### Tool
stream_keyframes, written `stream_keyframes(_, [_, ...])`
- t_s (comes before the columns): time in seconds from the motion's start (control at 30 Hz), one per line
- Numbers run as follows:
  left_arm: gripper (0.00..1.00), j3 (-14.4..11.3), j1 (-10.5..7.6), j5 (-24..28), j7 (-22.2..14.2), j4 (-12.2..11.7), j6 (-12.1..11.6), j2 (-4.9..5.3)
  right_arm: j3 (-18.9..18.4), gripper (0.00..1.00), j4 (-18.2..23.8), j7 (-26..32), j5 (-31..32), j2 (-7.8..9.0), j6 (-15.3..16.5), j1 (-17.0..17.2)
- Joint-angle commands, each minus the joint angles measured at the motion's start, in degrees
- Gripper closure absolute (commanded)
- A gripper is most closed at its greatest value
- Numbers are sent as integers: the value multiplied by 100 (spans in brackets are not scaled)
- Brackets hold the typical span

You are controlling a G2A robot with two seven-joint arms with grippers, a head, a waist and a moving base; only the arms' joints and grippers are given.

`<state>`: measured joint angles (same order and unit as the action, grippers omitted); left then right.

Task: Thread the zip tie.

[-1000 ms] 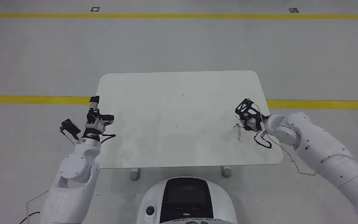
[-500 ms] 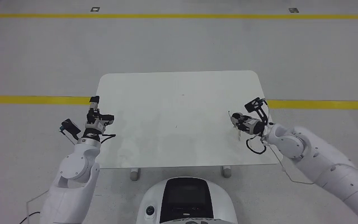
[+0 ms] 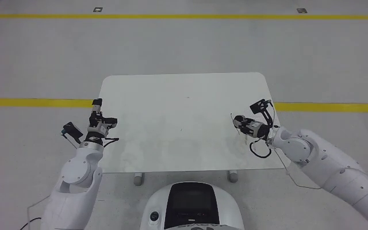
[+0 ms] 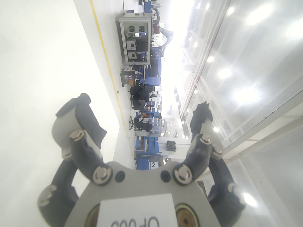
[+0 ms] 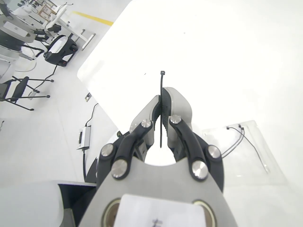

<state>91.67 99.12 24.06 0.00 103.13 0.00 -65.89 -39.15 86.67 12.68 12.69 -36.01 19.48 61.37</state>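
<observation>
- The right gripper [image 5: 162, 96] is clamping 1 black zip tie [image 5: 162, 82] partway along its strap, jaws pressed together on it, and is hovering over the right part of the table [image 3: 184, 109].
- The tie's head is sticking out past the fingertips toward the table's middle. Its tail is pointing back toward the wrist, and the strap is running straight, with no loop.
- The left gripper [image 4: 142, 112] is carrying nothing, its fingers standing wide apart just off the table's left edge.
- Judging by this, the pick-up is done but the threading is not yet starting. The tail needs bending round and feeding through the head, probably with the free gripper taking 1 end.
- A clear bag [image 5: 260, 147] holding at least 2 spare ties [image 5: 236, 140] is lying flat on the table, near its right edge.
- The table is showing a white, glossy top with rounded corners.
- Yellow floor lines [image 3: 184, 15] are running beyond the table's far side. A folding chair [image 5: 16, 88] and equipment racks [image 4: 135, 41] are standing well away from the table.
</observation>
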Motion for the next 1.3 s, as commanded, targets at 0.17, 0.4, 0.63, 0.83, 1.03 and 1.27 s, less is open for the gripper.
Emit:
stream_keyframes(0.17, [0, 0, 0, 0, 0, 0, 0, 0, -379, 100, 341, 187, -1681, 3, 0, 367])
stream_keyframes(0.4, [0, 0, 0, 0, 0, 0, 0, 0, -1349, 100, 424, 2172, -3166, -98, 0, 620])
stream_keyframes(0.63, [0, 0, 0, 0, 0, 0, 0, 0, -2639, 100, -224, 4940, -4616, -686, 0, 831])
stream_keyframes(0.83, [0, 0, 0, 0, 0, 0, 0, 0, -3303, 100, -960, 6422, -5057, -1306, 0, 804])
stream_keyframes(1.03, [0, 0, 0, 0, 0, 0, 0, 0, -3303, 100, -960, 6422, -5057, -1306, 0, 804])
stream_keyframes(1.27, [0, 0, 0, 0, 0, 0, 0, 0, -3257, 100, -911, 6086, -5286, -1354, 0, 975])
